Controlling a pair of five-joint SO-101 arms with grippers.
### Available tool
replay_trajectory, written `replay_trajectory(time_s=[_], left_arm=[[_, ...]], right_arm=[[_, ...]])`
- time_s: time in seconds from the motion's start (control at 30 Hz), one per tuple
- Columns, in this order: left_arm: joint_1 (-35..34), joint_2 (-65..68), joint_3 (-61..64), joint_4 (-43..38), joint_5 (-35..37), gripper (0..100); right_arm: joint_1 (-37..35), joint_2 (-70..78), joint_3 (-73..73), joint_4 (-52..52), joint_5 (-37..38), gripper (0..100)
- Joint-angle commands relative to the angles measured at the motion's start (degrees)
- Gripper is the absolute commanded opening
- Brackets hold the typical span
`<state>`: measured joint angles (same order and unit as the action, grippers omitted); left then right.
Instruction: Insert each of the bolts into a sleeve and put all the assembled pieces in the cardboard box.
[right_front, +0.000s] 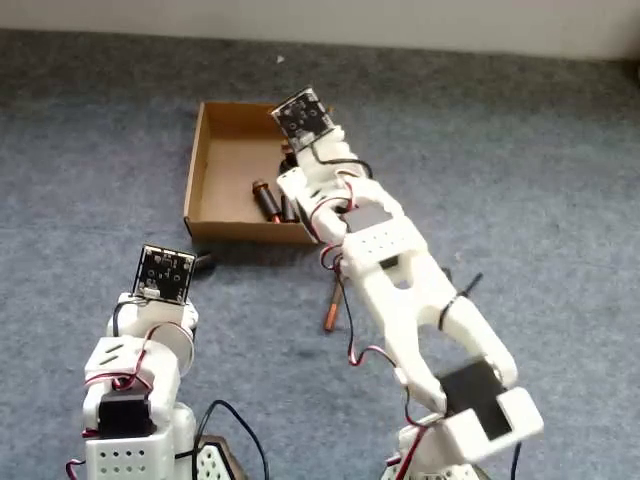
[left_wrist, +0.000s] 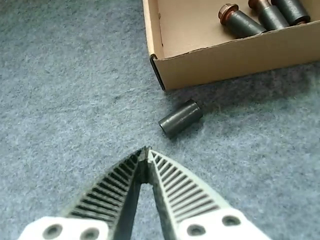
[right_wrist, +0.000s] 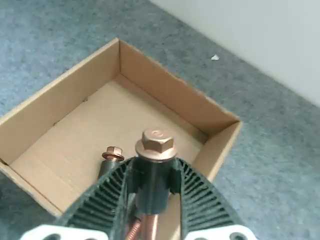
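Right fingers closed snugly on an assembled piece: dark sleeve pinched between the ribbed pads, copper hex head standing out past the tips, a length of copper shank showing at the other end. Held over the box, within its walls and above its bare cardboard floor. Seen from above, right arm stretched out across the grey surface with its wrist over the box's near wall. Left fingers shut tip to tip, with nothing between them, low over the surface. Ahead of those tips and apart from them, a loose sleeve on its side on the surface, just beside the box's near corner, with a narrow gap to the cardboard. Inside the box, three finished pieces side by side against the near wall, each a dark sleeve with a copper head at one end. In the right wrist view, one of them just beside the held piece and lower down. Out on the surface, a bare copper bolt, close alongside the right arm, clear of the box and well apart from the loose sleeve.
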<state>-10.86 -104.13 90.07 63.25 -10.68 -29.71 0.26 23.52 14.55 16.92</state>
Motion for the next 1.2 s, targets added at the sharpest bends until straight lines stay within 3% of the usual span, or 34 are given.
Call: replay_trajectory(time_s=[0.0,0.33,0.53,0.73,1.0,1.17], left_arm=[[-0.57,-0.22,-0.31,-0.26,-0.79,1],[-1.45,-0.31,-0.84,-0.18,-0.79,1],[-8.40,-0.40,-3.03,-0.09,-0.44,1],[-17.89,-0.40,-5.76,-0.26,0.26,1],[-28.18,-0.40,-5.41,-4.66,11.52,1],[-29.14,-0.40,-5.41,-4.84,12.66,1]], right_arm=[[-0.57,3.82,-4.97,-4.53,0.09,2.9],[-0.66,11.82,-5.76,-4.88,0.09,12.4],[-0.57,11.47,-5.67,-4.35,0.09,12.4],[-4.00,1.36,-5.67,10.07,-0.35,12.4],[-12.44,-6.02,-5.93,20.18,-18.11,12.4],[-16.75,-3.91,-6.02,20.35,-30.07,12.4]])
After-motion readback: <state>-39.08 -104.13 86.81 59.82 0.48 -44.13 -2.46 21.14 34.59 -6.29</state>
